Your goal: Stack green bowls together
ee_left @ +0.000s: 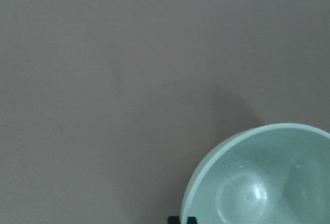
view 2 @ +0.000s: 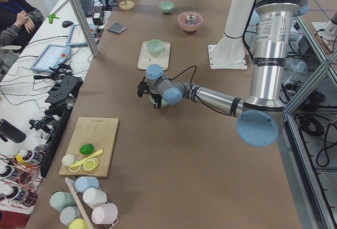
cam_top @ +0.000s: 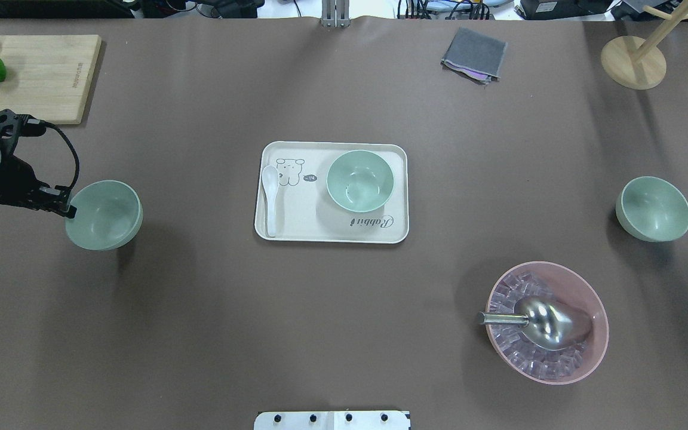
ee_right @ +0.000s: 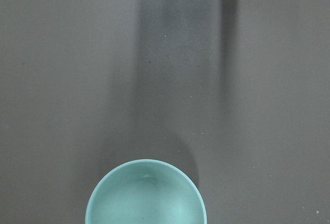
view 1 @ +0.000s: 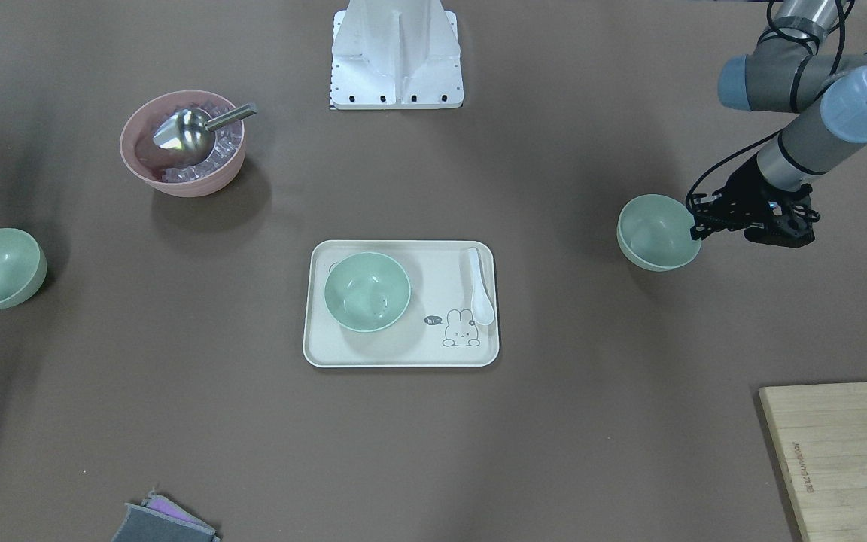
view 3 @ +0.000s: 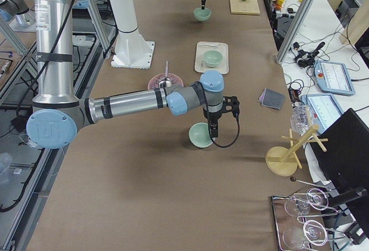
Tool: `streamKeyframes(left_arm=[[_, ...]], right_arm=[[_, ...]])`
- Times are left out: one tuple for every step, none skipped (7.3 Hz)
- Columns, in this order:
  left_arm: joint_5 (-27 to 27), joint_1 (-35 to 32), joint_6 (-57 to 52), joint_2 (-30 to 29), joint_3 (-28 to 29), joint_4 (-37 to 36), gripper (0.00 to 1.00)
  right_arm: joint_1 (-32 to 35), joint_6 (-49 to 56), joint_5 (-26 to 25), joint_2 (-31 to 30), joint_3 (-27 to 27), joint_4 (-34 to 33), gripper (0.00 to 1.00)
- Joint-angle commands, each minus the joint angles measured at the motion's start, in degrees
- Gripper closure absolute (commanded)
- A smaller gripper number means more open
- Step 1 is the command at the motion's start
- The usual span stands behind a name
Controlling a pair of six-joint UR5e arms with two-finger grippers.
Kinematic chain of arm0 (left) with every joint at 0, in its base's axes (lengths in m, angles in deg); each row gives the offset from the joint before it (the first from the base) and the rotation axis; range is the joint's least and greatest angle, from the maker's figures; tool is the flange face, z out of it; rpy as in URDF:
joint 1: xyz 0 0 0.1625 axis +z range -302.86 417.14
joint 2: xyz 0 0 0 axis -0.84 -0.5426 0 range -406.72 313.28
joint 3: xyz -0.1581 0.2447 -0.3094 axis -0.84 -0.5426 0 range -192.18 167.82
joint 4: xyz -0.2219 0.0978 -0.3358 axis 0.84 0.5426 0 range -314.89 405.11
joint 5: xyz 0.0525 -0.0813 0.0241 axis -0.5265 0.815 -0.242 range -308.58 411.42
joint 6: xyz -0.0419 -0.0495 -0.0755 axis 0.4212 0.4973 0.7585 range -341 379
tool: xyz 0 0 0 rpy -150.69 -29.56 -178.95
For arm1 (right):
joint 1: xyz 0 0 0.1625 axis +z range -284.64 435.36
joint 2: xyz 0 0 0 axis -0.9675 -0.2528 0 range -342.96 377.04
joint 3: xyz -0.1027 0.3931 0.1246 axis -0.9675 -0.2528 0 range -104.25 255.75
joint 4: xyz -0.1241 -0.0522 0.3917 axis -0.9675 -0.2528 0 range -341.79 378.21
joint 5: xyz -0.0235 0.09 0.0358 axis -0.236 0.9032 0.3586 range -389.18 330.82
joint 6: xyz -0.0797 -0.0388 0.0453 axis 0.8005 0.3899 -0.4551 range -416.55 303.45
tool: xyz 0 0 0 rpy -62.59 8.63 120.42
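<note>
My left end effector (cam_top: 70, 207) is pinched on the outer rim of the left green bowl (cam_top: 105, 215), at the left of the bench (cam_top: 344, 322). I cannot tell whether the bowl is clear of the surface. The second green bowl (cam_top: 360, 181) stands on the tray (cam_top: 332, 232) in the middle. The third green bowl (cam_top: 653, 209) is well apart at the right, beneath my right end effector (view 3: 211, 134), whose grip, open or closed, I cannot tell. I judge this the first pickup. Next comes a level carry rightward, and lowering it squarely into the tray's bowl.

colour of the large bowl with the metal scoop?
Pink, the large round bowl; shows best in the overhead exterior view.
</note>
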Motion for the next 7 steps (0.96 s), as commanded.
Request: streamKeyframes(left_arm=[[0.17,-0.02,11.69,-4.2,-2.22,-0.19,1.0],[0.17,0.24,17.39,-6.3,-3.63,-0.54,1.0],[-0.18,1.2,21.63,-11.28,-4.77,-5.94,1.0],[-2.18,3.74,25.15,-17.16,-5.3,-14.0,1.0],[-5.25,6.55,28.66,-23.4,-5.14,-19.39,1.0],[-5.54,8.14,32.27,-27.12,-4.52,-20.83,1.0],[-6.24,9.98,36.48,-29.94,-3.74,-20.85,1.0]], right_arm=[[0.0,0.03,-0.53,0.18,-0.77,0.0,0.0],[0.0,0.03,-1.15,0.96,-1.74,0.0,0.0],[0.0,0.03,-1.07,1.49,-2.18,0.0,0.0],[0.0,-0.06,-1.15,1.67,-2.27,-0.09,0.0],[0.0,-0.06,-1.15,2.02,-2.36,-0.7,0.0],[0.0,-0.23,-1.07,3.51,-3.84,-0.88,0.0],[0.0,-1.89,-0.98,5.52,-5.86,-0.88,0.0]])
